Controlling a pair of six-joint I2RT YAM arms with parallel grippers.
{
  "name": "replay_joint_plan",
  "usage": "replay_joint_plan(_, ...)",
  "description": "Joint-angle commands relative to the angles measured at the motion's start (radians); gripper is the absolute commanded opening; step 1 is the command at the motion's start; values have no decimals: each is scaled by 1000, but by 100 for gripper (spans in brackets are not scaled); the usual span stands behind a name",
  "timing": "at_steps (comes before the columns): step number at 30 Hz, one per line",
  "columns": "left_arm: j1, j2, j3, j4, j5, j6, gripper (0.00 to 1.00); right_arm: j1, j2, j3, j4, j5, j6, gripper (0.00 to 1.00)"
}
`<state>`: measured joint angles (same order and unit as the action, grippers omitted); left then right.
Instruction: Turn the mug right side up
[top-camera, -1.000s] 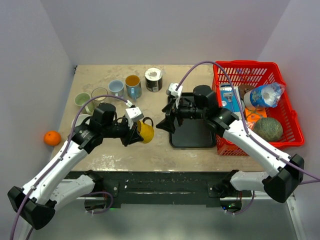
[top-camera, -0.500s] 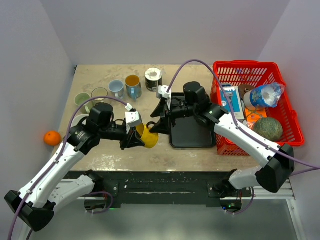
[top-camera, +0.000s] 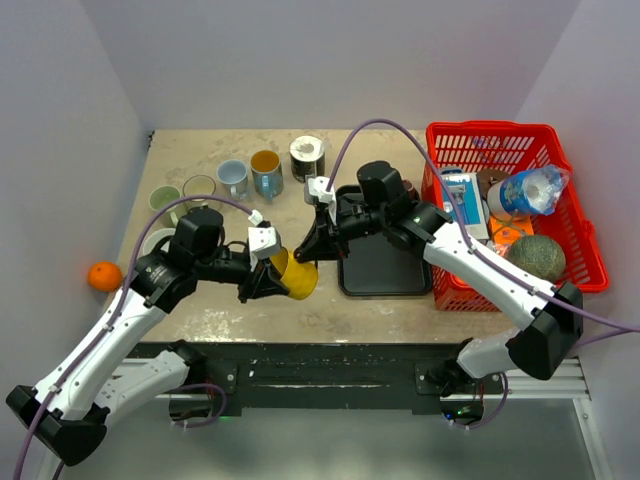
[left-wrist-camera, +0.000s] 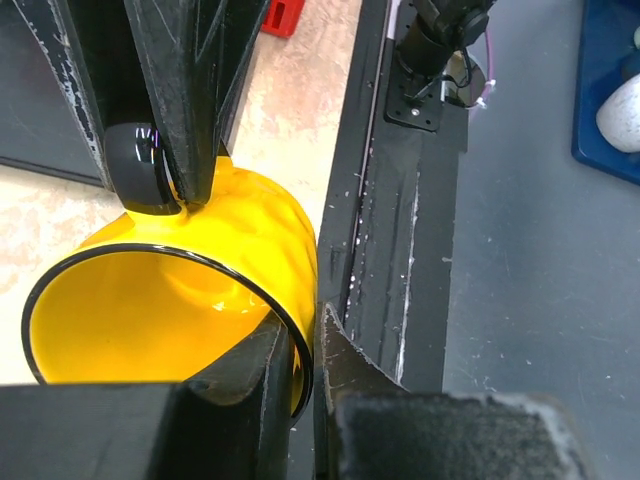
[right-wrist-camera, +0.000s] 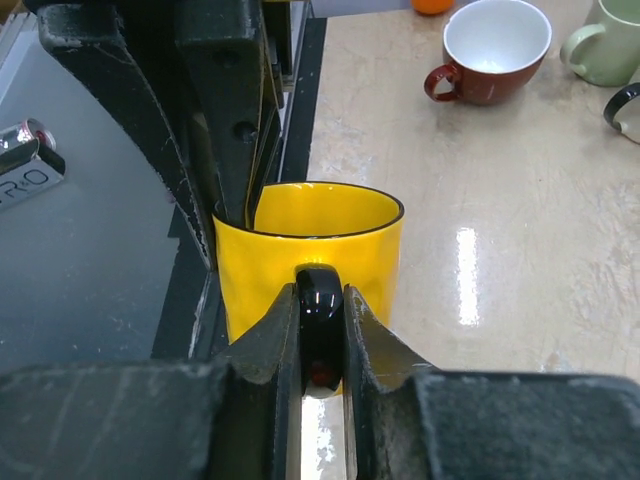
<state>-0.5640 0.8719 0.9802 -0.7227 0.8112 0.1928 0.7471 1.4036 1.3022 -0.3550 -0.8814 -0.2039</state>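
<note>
Mug (top-camera: 293, 278) near front table edge, held between both arms, mouth toward left. Left gripper (top-camera: 262, 282) pinching rim wall. Right gripper (top-camera: 307, 250) clamped on handle (right-wrist-camera: 320, 335). Likely ceramic: rigid, glossy, slippery, chippable; handle is the safest hold. Cups (top-camera: 266, 170) behind.

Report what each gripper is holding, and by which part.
Both hold the yellow mug. The left gripper pinches its rim from inside and outside; the right gripper is clamped on its black handle.
</note>
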Motion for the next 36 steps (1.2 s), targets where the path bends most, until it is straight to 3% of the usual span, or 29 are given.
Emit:
replay_joint_plan(1, -5, -42, 45, 130, -52, -39, 11, -5, -31, 2, 5, 76, 4, 0)
replay_joint_plan(2, -5, -48, 40, 155, -90, -52, 22, -6, -38, -13, 31, 94, 38, 0)
replay_joint_plan(3, -5, -59, 37, 167, -119, -65, 49, -5, -52, -29, 56, 114, 56, 0)
replay_joint_plan(6, -5, -88, 26, 203, -245, -121, 80, -5, -100, -105, 192, 199, 155, 0)
replay_joint_plan(9, -5, -105, 32, 203, -397, -168, 97, -6, -143, -196, 352, 295, 283, 0)
replay_joint_plan(14, -5, -113, 97, 138, -718, -314, 99, -2, -170, -359, 655, 464, 509, 0)
replay_joint_plan(20, -5, -106, 153, 89, -957, -478, 99, 150, -68, -461, 942, 896, 606, 0)
replay_joint_plan(25, -5, -103, 192, 59, -991, -550, 99, 319, 192, -379, 1128, 1206, 601, 0)
replay_joint_plan(29, -4, -105, 219, 31, -991, -555, 99, 399, 389, -267, 1221, 1358, 578, 0)
replay_joint_plan(36, -4, -100, 248, -4, -974, -541, 99, 457, 566, -114, 1312, 1487, 537, 0)
